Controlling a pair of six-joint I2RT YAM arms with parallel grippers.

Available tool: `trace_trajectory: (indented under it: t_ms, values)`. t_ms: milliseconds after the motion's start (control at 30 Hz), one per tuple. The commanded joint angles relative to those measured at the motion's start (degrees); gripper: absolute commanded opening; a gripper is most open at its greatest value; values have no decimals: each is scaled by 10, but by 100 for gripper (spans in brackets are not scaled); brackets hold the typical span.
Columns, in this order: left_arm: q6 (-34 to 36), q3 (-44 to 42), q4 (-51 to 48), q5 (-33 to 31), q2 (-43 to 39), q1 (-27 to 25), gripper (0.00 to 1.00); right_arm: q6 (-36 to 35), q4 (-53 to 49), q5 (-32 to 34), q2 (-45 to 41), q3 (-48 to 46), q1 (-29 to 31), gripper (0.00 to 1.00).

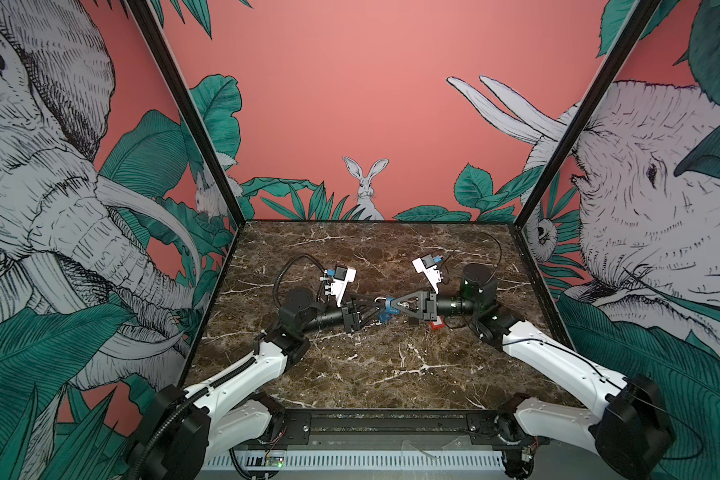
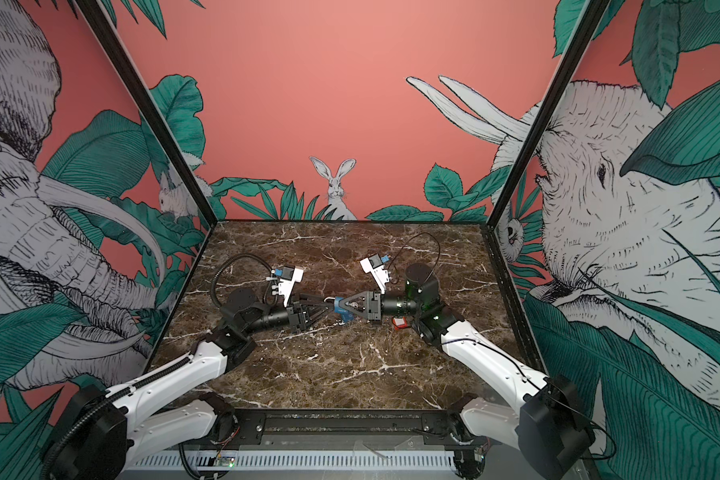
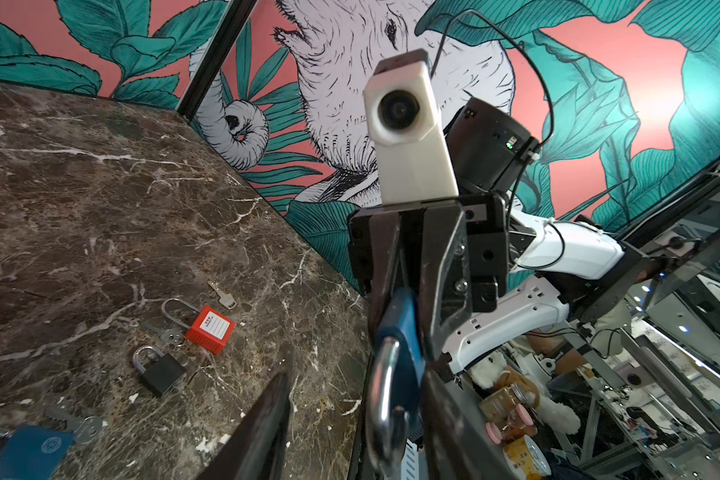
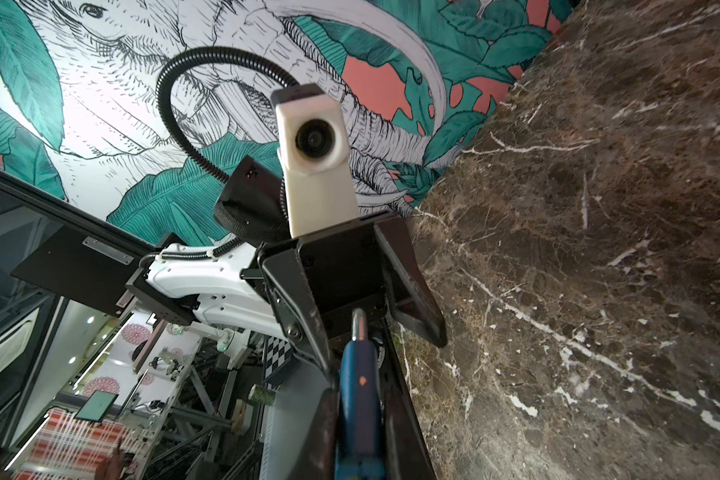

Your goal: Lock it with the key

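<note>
The blue padlock [image 1: 387, 309] [image 3: 400, 332] hung in the air over the middle of the table, a slim, smooth-sided body with a rounded, polished steel shackle [image 3: 385, 390] curving out of one end. The right gripper [image 1: 393, 306] was clamped on the blue body, its flat black fingers pressed against the two broad faces. The shackle pointed toward the left gripper [image 1: 378, 309] [image 4: 379, 345], whose tapered black fingers stood apart on either side of the steel loop, holding nothing.

Below lay the table [image 1: 350, 374], a dark brown, glossy marble slab threaded with white veins. On it, under the right arm, sat a boxy red padlock [image 3: 209, 330] with a white label and a long, thin shackle. Near it was a squat, matte black padlock [image 3: 163, 374] with a short, thick shackle. A small flat silver key [image 3: 223, 296] lay just beyond the red one. A second blue padlock [image 3: 30, 453] showed at the edge of the left wrist view, with a stamped round emblem on its face.
</note>
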Motion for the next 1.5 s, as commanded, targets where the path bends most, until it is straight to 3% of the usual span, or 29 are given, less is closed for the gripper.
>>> trace_trajectory:
  t_ms: [0, 267, 700, 900, 1067, 1467]
  values:
    - [-24, 18, 61, 29, 3, 3, 51, -16, 16, -33, 0, 6, -1, 0]
    - [-45, 24, 87, 62, 21, 2, 41, -14, 33, -27, 20, 15, -2, 0]
    - [-41, 17, 81, 63, 22, 2, 28, -22, 32, -6, 14, 18, -11, 0]
    - [-45, 21, 83, 65, 30, 2, 28, -28, 33, -2, 7, 18, -13, 0]
    - [-51, 21, 89, 66, 35, 2, 34, -31, 32, -1, 3, 17, -13, 0]
    - [-59, 24, 100, 71, 44, 2, 28, -33, 38, -1, 8, 15, -14, 0]
